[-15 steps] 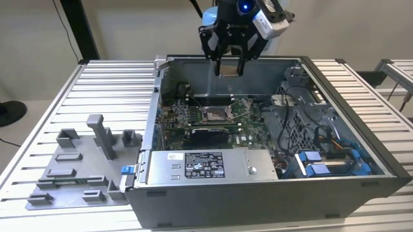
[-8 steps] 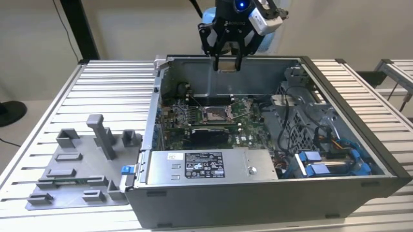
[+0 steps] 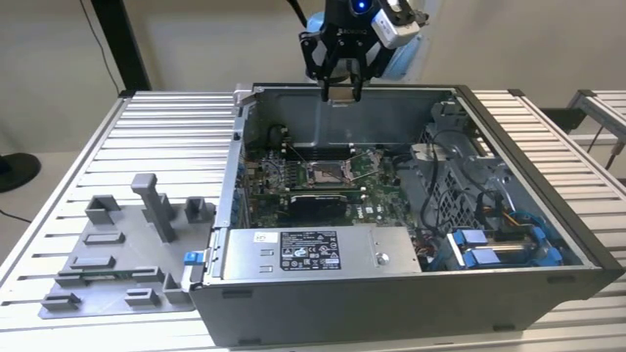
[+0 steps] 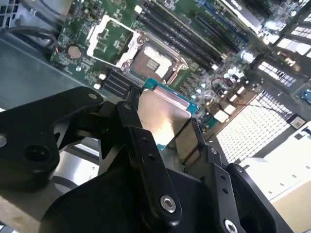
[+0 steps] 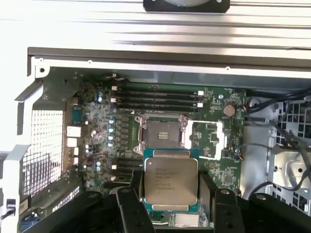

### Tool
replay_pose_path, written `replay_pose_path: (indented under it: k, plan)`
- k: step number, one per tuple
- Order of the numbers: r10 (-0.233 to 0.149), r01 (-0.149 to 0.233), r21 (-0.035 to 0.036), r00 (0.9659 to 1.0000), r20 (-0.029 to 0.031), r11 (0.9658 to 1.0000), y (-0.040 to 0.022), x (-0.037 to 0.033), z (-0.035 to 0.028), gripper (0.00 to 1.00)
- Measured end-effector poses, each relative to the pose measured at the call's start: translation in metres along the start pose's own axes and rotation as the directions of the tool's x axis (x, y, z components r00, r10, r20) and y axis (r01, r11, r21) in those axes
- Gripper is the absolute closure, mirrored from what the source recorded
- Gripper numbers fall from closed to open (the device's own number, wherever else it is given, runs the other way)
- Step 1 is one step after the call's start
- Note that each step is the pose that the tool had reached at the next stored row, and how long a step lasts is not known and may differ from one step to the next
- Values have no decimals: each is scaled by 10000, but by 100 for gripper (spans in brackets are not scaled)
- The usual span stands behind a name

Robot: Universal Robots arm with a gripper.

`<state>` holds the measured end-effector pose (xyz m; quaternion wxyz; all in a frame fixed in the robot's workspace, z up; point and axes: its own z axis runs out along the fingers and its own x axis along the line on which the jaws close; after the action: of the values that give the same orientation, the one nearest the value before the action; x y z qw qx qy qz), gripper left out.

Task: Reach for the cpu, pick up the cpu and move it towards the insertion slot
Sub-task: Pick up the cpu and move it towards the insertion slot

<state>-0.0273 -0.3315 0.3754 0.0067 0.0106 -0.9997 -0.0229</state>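
Cpu (image 5: 170, 181) — a flat square chip with a pale silvery face and a teal-green rim — sits clamped between the black fingers (image 5: 130, 213) of the tool (image 5: 171, 206), which is closed on its two opposite edges; in the second wrist view the same chip (image 4: 163, 116) shows tilted, its shiny face catching light, pinched between the dark linkages of the tool (image 4: 167, 138). Beyond the chip, in both wrist views, lies the green circuit board (image 5: 216, 141) of the open computer case, and on it the insertion slot (image 5: 163, 133) — a square socket with a silver metal frame and a dark centre, its load plate swung open beside it. In the second wrist view the socket (image 4: 153, 60) shows past the chip's far edge, close by it in the picture. Long black memory slots (image 5: 155, 99) run in parallel rows just past the socket. In the exterior view the tool (image 3: 339, 94) hangs high over the rear wall of the case (image 3: 391, 293), with the chip (image 3: 341, 94) a small pale patch at its tips, well above the socket (image 3: 328, 173) down on the board. The case rests on a ribbed metal desk (image 3: 166, 139). On the exterior view's left, just beside the case, a grey fixture tray (image 3: 117, 275) with upright plastic blocks lies on the desk.
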Motion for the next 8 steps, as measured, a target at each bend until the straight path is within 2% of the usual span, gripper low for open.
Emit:
replay_pose_path:
  k: [3, 8]
  plan:
    - [4, -4, -5, 10000, 0, 10000, 54, -1, 8, 100]
    - [44, -44, -5, 10000, 1, 10000, 73, -2, 11, 100]
